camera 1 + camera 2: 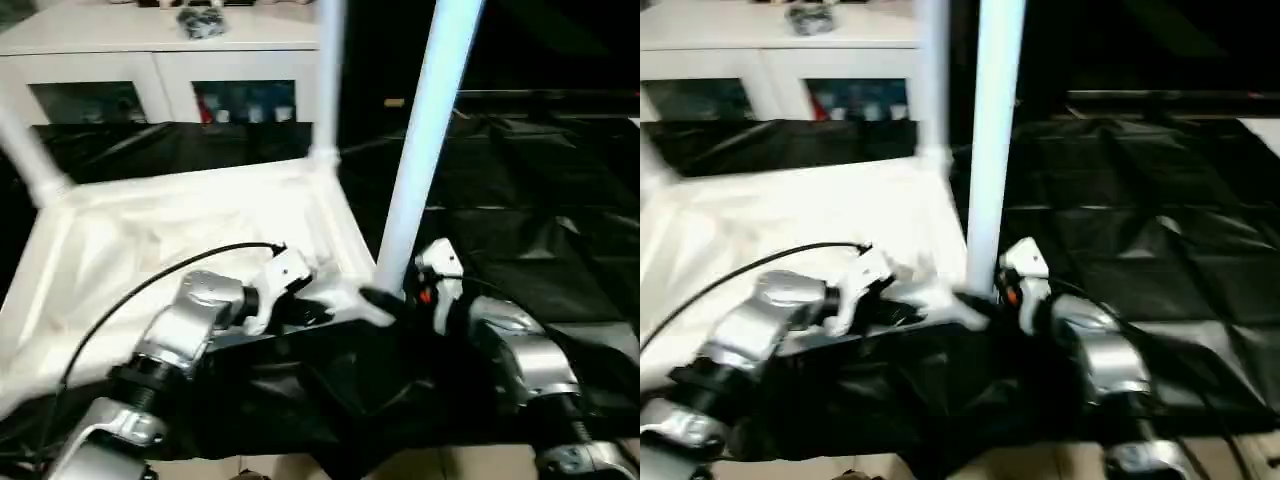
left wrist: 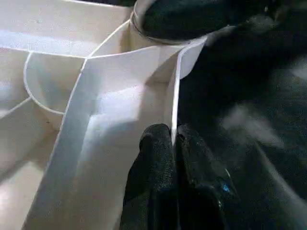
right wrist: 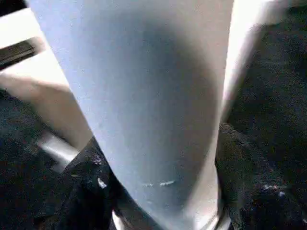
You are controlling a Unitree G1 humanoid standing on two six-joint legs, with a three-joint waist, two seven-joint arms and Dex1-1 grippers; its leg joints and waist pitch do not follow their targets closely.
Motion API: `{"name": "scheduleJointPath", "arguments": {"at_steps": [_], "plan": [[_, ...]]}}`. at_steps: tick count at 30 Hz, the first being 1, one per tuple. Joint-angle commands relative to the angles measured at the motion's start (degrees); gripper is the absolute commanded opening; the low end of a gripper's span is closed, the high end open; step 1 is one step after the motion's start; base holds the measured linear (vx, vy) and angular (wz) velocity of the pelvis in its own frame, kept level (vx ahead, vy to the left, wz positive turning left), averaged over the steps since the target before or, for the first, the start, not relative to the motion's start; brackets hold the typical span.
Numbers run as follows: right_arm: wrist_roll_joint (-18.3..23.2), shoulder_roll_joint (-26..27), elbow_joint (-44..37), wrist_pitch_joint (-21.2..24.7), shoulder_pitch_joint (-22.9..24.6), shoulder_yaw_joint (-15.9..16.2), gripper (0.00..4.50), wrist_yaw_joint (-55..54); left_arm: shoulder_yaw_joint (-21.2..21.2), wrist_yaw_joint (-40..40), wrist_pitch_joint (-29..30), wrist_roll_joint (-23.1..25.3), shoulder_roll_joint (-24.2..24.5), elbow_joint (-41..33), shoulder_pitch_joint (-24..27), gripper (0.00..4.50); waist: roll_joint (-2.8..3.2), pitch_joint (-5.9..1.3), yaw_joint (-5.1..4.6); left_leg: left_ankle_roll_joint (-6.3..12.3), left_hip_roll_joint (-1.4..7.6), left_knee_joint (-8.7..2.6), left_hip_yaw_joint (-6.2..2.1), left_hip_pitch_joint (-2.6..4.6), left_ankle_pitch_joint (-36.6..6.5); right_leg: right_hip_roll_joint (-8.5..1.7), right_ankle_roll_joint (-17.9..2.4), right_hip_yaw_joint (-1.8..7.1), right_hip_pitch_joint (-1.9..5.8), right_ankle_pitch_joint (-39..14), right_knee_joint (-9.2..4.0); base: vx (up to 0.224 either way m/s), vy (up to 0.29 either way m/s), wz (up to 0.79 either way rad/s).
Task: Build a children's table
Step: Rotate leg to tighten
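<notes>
The white tabletop (image 1: 150, 240) lies upside down on black cloth, its ribbed underside facing up. Two white legs stand in its far corners, one on the left (image 1: 30, 150) and one on the right (image 1: 328, 80). A third leg (image 1: 425, 140) rises slightly tilted from the near right corner. My right gripper (image 1: 395, 300) is closed around the base of that leg (image 3: 153, 96), with a black finger (image 3: 84, 191) on each side of it. My left gripper (image 2: 173, 143) is shut on the thin rim wall (image 2: 175, 96) of the tabletop, just short of the corner socket (image 2: 139, 28).
A white cabinet (image 1: 160, 60) with glass doors stands behind the tabletop. Black cloth (image 1: 530, 200) covers the ground to the right. A black cable (image 1: 150, 280) arcs over my left forearm. Pale floor (image 1: 420, 465) shows at the near edge.
</notes>
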Motion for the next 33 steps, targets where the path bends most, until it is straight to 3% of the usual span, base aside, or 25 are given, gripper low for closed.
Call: {"name": "scheduleJointPath", "arguments": {"at_steps": [1, 2, 4, 5, 10, 12, 16, 22, 24, 26, 27, 29, 31, 33], "plan": [[-1.8, 5.7, 7.2, 2.9, 0.2, 2.8, 2.5, -8.7, 1.3, 6.8, 0.0, -1.4, -5.5, -0.6, -3.0, 0.0, -0.36, -2.62, -0.12, -2.37, 2.54, -4.79, -1.96, 1.4, -23.3, -2.91, -9.2, 1.3, 1.32, -26.2, -4.7, 0.0, 0.0, 0.0], [-1.8, 7.0, 8.9, 3.5, -0.7, 1.7, 2.5, -11.9, 1.3, 8.2, 0.0, -1.1, -6.5, -0.1, -3.2, 0.0, -0.64, -2.54, -0.38, -2.45, 2.53, -4.71, -1.97, 1.7, -24.4, -2.96, -8.7, 1.37, 0.88, -28.0, -5.03, 0.0, 0.0, 0.0], [-1.8, 9.1, 11.0, 2.5, -2.1, 1.0, 2.5, -14.1, 1.1, 10.0, 0.2, -0.7, -8.2, 0.0, -3.5, 0.0, -0.52, -2.5, -0.66, -2.39, 2.43, -4.7, -2.16, 1.69, -25.4, -3.04, -7.6, 1.23, 0.92, -30.3, -5.38, 0.0, 0.0, 0.0], [-2.2, 10.5, 12.4, 0.4, -3.1, 1.3, 2.84, -13.9, 0.6, 10.3, 0.4, -0.7, -9.5, -0.9, -3.6, 0.0, -0.62, -2.42, -0.8, -2.19, 2.45, -4.67, -2.15, 1.8, -26.7, -3.0, -6.8, 1.21, 0.65, -31.6, -5.72, 0.0, 0.0, 0.0], [-0.9, 11.7, 13.4, 0.2, -4.3, 0.3, 3.39, -13.0, -1.0, 8.7, -0.9, -0.4, -8.8, -2.1, -3.2, 0.0, -0.7, -2.48, -1.0, -1.64, 2.46, -4.9, -2.33, 1.41, -26.8, -2.95, -6.2, 1.21, 0.85, -31.0, -5.59, 0.0, 0.0, 0.0], [-0.8, 11.2, 13.1, -0.2, -4.5, 0.4, 3.68, -11.5, -1.9, 6.0, -3.1, -0.2, -6.9, -2.6, -2.5, 0.0, -0.72, -2.54, -0.87, -1.51, 2.5, -4.89, -2.23, 1.57, -26.6, -2.89, -6.4, 1.31, 0.64, -30.1, -5.6, 0.0, 0.0, 0.0], [-1.7, 9.5, 12.3, -1.9, -4.3, 1.9, 4.0, -8.6, -2.4, 2.9, -3.6, -1.1, -5.1, -4.3, -1.1, 0.0, -1.07, -2.63, -1.06, -1.07, 2.55, -4.94, -2.04, 1.06, -24.7, -2.91, -7.4, 1.46, 1.02, -27.0, -5.17, 0.0, 0.0, 0.0], [-3.4, 3.4, 9.0, -5.5, -3.0, 5.0, 4.41, 1.9, -3.5, -4.9, -4.9, -3.0, -0.5, -7.4, 1.2, 0.0, -0.77, -2.86, -0.44, 0.31, 2.76, -4.59, -1.53, 1.13, -20.4, -2.75, -10.5, 1.74, 1.32, -19.2, -4.25, 0.0, 0.0, 0.0], [-2.5, -0.1, 6.0, -6.2, -1.8, 6.4, 4.41, 9.7, -3.7, -8.0, -4.9, -4.1, 1.4, -8.5, 1.5, 0.0, -0.75, -3.09, -0.29, 1.27, 2.77, -4.48, -1.42, 0.94, -18.5, -2.57, -11.2, 1.65, 1.77, -15.2, -3.82, 0.0, 0.0, 0.0], [-1.7, -2.0, 4.2, -5.7, -0.9, 7.5, 4.41, 14.4, -3.5, -9.0, -4.9, -4.3, 2.1, -8.6, 1.4, 0.0, -0.62, -3.17, -0.1, 2.39, 2.88, -4.15, -1.13, 1.36, -16.4, -2.44, -13.0, 1.76, 1.49, -11.1, -3.5, 0.0, 0.0, 0.0], [-0.3, -5.2, 1.1, -4.4, 0.5, 9.3, 4.41, 21.3, -3.2, -10.2, -5.3, -4.6, 3.0, -8.1, 1.2, 0.0, -0.86, -3.21, 0.0, 3.29, 2.8, -3.99, -1.1, 1.2, -15.0, -2.29, -13.7, 1.64, 2.05, -9.1, -3.23, 0.0, 0.0, 0.0], [0.6, -7.0, -0.7, -3.4, 1.4, 10.2, 4.41, 25.1, -3.1, -11.0, -5.6, -4.6, 3.6, -7.5, 1.0, 0.0, -0.83, -3.32, 0.92, 5.16, 3.01, -3.67, -0.88, 0.99, -11.3, -2.3, -14.7, 1.54, 2.2, -5.4, -2.61, 0.0, 0.0, 0.0], [1.3, -8.3, -1.9, -2.3, 2.0, 10.9, 4.41, 27.8, -3.0, -11.7, -5.7, -4.5, 4.0, -7.1, 0.9, 0.0, -0.84, -3.27, 1.15, 5.25, 3.04, -3.64, -0.82, 0.99, -11.1, -2.47, -15.0, 1.52, 2.15, -6.0, -2.64, 0.0, 0.0, 0.0], [1.9, -10.0, -3.3, -1.3, 2.7, 11.9, 4.27, 31.0, -2.8, -12.2, -5.8, -4.7, 4.4, -6.7, 0.7, 0.0, -0.79, -3.07, 1.66, 4.09, 3.18, -3.88, -0.89, 1.19, -13.5, -2.55, -14.3, 1.5, 2.07, -11.1, -3.08, 0.0, 0.0, 0.0]]}}
